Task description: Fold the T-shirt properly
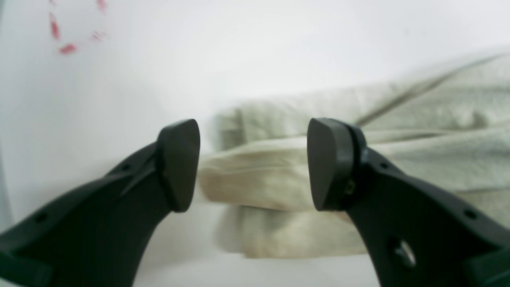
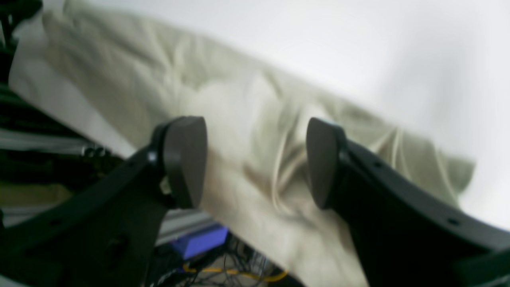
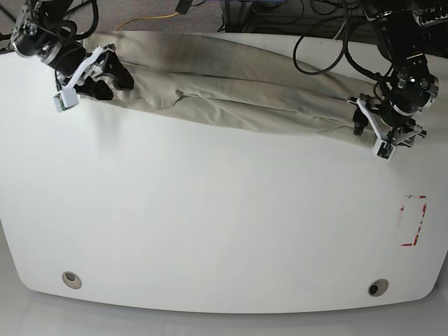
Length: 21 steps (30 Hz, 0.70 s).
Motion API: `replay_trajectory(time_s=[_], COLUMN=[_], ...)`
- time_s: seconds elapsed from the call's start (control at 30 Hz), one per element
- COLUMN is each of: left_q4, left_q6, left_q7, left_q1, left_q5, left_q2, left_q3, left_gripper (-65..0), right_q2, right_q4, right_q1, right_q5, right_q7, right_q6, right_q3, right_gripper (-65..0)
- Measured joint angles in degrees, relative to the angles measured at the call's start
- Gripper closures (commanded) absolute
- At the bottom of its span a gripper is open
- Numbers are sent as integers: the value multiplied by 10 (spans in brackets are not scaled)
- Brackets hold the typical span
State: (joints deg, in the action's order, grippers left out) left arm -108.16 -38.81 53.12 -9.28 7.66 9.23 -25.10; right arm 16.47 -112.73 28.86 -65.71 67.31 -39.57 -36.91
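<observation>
White table point(image 3: 210, 231), broad and rounded at the near corners, under everything. Beige T-shirt point(image 3: 245, 87) stretched in a long, narrow, wrinkled band along the far edge of that table, folded over on itself lengthwise, part of it draped past the far rim. Right gripper point(image 3: 110, 73) at one end of the band, on the left side of the base view, jaws spread wide in the wrist view with rumpled cloth showing between the two dark pads point(image 2: 185, 159); nothing pinched there, though whether the pads brushed the fabric could not be told through the blur. Left gripper point(image 3: 364, 120) at the other end, jaws likewise spread wide, hovering well above the folded end of the T-shirt point(image 1: 279, 179), with layered cloth visible in the gap and no grip on it. Red dashed marking point(image 3: 414, 220) on the table, near the left arm's side, well apart from the cloth. Two small round fittings point(image 3: 70, 279) near the front edge.
</observation>
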Motion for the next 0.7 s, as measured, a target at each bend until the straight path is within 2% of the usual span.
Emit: replay_trajectory(time_s=[0.07, 0.17, 0.3, 0.43, 0.53, 0.7], left_q4=[0, 11, 37, 66, 100, 143], left_q6=[3, 3, 3, 2, 1, -3], left_q7=[-4, -7, -4, -5, -8, -22], left_q1=[-5, -12, -13, -12, -9, -5], left_q5=[1, -15, -57, -58, -57, -40], left_q2=[-8, -12, -10, -9, -3, 12], left_q3=[21, 44, 39, -1, -29, -39], left_gripper=[-385, -385, -385, -385, -385, -385], right_q2=[-12, -29, -53, -65, -64, -57], right_q4=[0, 1, 5, 58, 121, 216], right_q1=[-10, -20, -25, -36, -68, -148], right_q5=[18, 79, 176, 286, 305, 353], right_q7=[4, 9, 3, 2, -29, -109], right_q6=[-1, -1, -2, -2, -16, -23], right_q3=[27, 62, 95, 104, 102, 107], right_gripper=[-369, -293, -201, -200, -200, -200])
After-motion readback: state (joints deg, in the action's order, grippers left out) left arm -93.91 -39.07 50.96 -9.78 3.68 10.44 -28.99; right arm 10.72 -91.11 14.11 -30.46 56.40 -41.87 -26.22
